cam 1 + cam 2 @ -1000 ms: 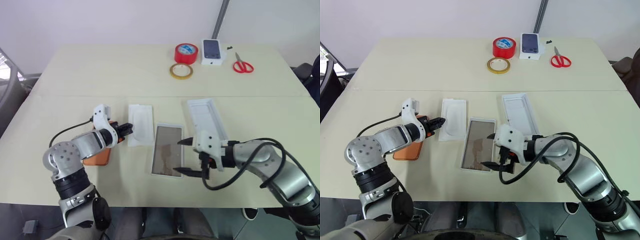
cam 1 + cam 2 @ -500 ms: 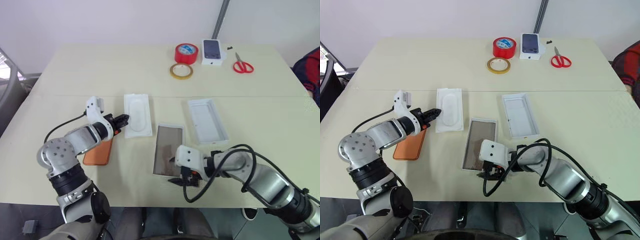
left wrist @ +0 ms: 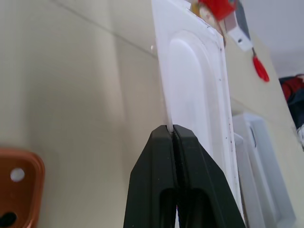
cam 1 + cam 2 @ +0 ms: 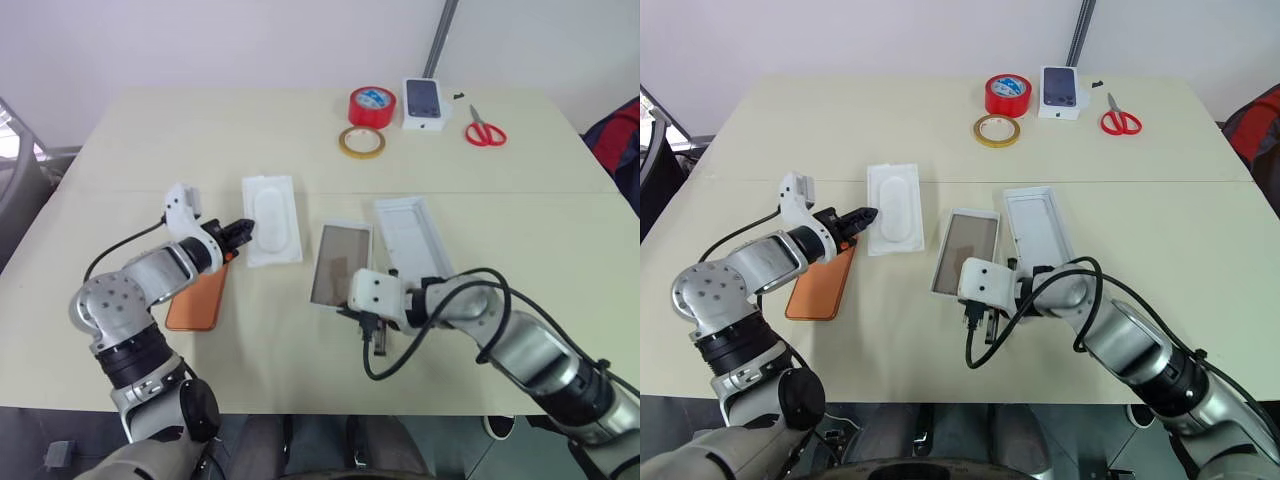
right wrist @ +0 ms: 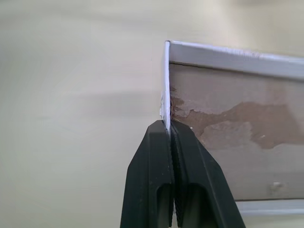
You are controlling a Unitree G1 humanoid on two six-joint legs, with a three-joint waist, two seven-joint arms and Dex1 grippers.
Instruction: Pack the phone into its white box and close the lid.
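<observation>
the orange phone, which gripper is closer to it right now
Left. The left gripper is shut on the edge of the white insert, just beyond the phone. The right gripper is across the table, pinching the white box rim.

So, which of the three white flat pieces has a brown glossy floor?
The white box, the middle piece, beside the lid; the insert is all white.

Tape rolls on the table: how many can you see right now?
2. The red tape roll stands at the table's far edge, beside the small white box with a phone picture. The yellowish tape ring lies flat just in front of it. None looks hidden.
</observation>
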